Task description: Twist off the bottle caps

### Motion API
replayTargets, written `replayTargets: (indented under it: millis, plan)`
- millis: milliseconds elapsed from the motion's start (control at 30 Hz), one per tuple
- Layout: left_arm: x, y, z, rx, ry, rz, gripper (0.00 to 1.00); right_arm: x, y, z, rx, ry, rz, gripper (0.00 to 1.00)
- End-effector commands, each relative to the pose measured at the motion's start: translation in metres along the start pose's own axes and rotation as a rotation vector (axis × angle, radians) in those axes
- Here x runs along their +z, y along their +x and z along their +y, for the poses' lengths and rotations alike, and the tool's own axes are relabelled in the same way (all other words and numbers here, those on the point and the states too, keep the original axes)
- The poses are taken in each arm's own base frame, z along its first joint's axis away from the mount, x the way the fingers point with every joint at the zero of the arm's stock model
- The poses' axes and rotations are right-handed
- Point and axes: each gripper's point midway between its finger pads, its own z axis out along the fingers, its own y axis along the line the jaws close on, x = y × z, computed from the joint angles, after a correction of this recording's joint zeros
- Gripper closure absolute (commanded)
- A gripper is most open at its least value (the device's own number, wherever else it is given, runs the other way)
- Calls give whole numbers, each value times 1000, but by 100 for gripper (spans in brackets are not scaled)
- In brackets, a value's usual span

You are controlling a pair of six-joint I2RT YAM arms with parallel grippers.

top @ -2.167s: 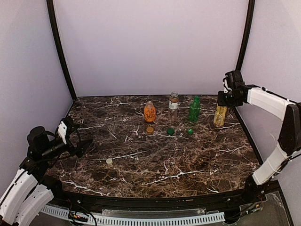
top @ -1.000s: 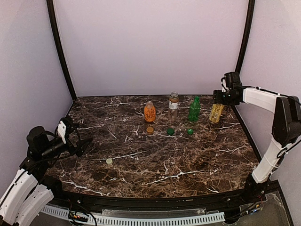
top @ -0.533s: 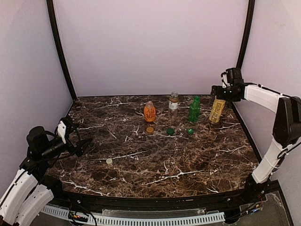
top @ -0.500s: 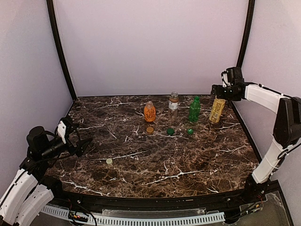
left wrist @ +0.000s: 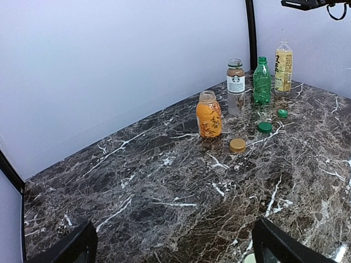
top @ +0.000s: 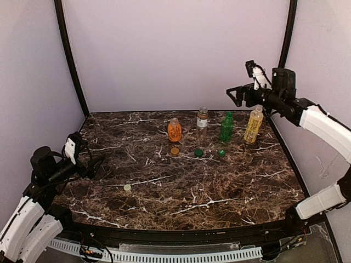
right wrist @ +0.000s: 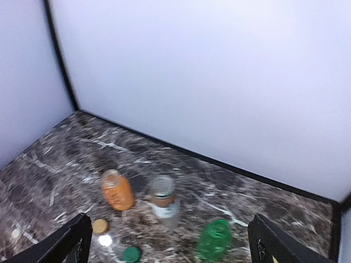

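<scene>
Four bottles [top: 202, 123] stand in a row at the back of the marble table [top: 219, 192]. Four loose caps: tan-gold cap [top: 175, 150], dark green cap [top: 199, 153] and bright green cap [top: 221, 153] just before them, pale yellow cap [top: 127, 187] well apart. Left gripper [left wrist: 174, 246] and right gripper [right wrist: 171, 241] gape, empty.

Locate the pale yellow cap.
Top view: the pale yellow cap lies alone on the table's near left, just right of the left gripper, well apart from the bottles.

The tan-gold cap [top: 175, 150], the dark green cap [top: 199, 153] and the bright green cap [top: 221, 153] lay flat in a row toward the back of the desk [top: 219, 192]. The pale yellow cap [top: 127, 187] lay well apart, nearer the front left.
</scene>
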Motion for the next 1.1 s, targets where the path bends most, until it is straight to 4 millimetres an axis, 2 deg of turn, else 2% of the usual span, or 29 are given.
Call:
replayTargets:
  millis: [0,100,167,200,267,333,400,433,500,667,733,833,933,1067]
  plan:
    - [1,8,13,-35,-69,15,1,14,19,87,-163,-286,28,1]
    - [-1,11,26,-89,-130,27,1,12,24,108,-140,-357,22,1]
    - [-4,17,40,-106,-209,51,1,7,25,101,-112,-311,17,1]
    - [-5,18,44,-106,-233,58,1,5,25,91,-106,-252,12,1]
    - [-8,21,54,-95,-293,73,1,-3,32,59,-90,-89,16,1]
    - [-11,23,63,-88,-345,81,1,-18,49,2,-22,169,48,2]
    - [-14,25,68,-99,-380,86,1,-42,83,-53,88,373,130,1]
    - [-15,27,71,-107,-399,91,1,-54,99,-73,141,446,158,1]
    - [-18,32,77,-145,-437,99,1,-77,132,-97,184,530,199,1]
    - [-28,62,94,-282,-559,154,1,-115,199,-120,232,637,239,1]
    - [-32,72,99,-299,-598,171,1,-126,215,-131,228,714,222,1]
    - [-40,74,109,-290,-653,174,1,-146,232,-148,286,874,152,1]
    - [-44,73,112,-305,-663,159,1,-166,233,-163,387,1025,36,2]
    - [-48,74,117,-314,-683,152,1,-172,236,-167,392,1069,25,1]
